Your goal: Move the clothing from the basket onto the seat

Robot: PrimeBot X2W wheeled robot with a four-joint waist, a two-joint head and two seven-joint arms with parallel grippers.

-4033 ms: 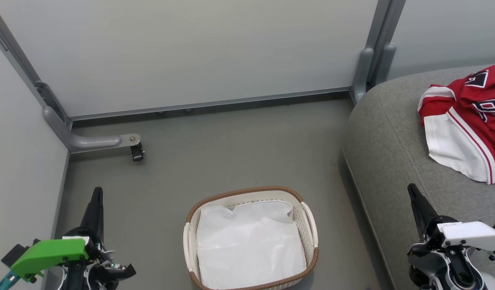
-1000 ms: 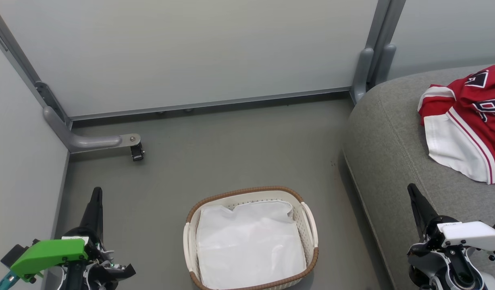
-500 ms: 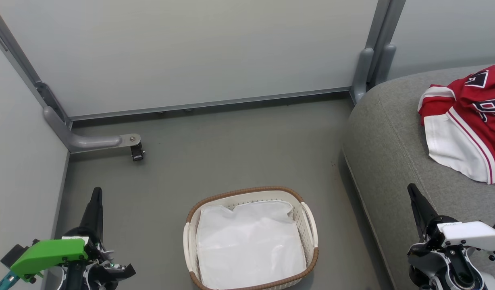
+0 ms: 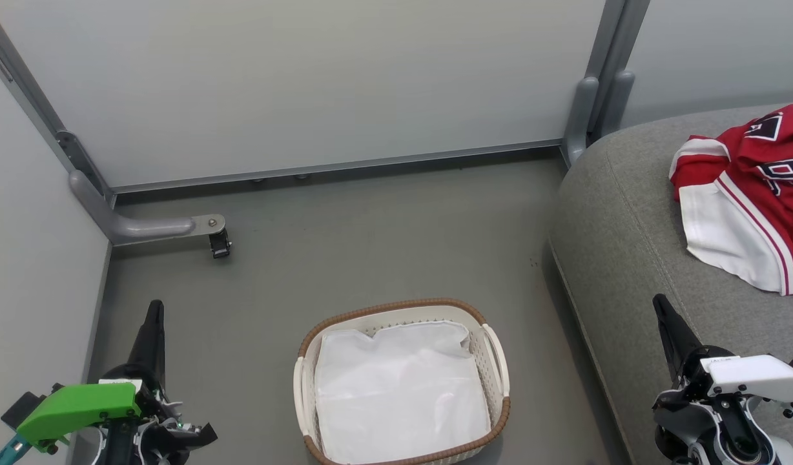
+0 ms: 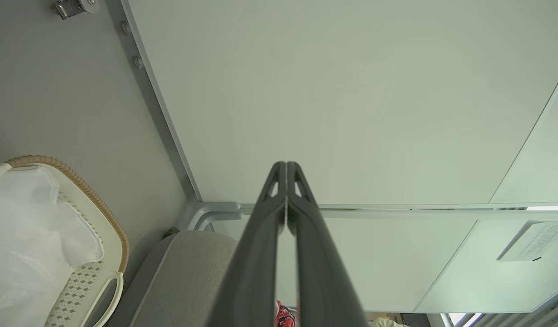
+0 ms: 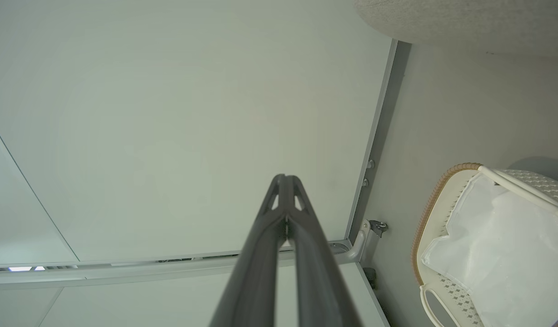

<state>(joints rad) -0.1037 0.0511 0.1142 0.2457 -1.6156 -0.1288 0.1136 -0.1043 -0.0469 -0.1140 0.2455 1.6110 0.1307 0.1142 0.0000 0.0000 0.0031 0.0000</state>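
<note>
The clothing (image 4: pixel 751 194) lies crumpled on the seat (image 4: pixel 629 245), towards its far right part and well back from the rounded edge. The right gripper (image 4: pixel 658 300) is clenched, fingers pressed together on nothing, and pokes up over the seat's near edge, well apart from the jersey. The left gripper (image 4: pixel 155 305) is likewise closed and empty over the floor's (image 4: pixel 370 239) left edge. Between them, on the floor by the seat's side, sits the basket (image 4: pixel 396 305), holding a white cloth sheet (image 4: pixel 400 394). Both arms are low, with fingers aimed at the pale wall panel (image 4: pixel 306 84).
</note>
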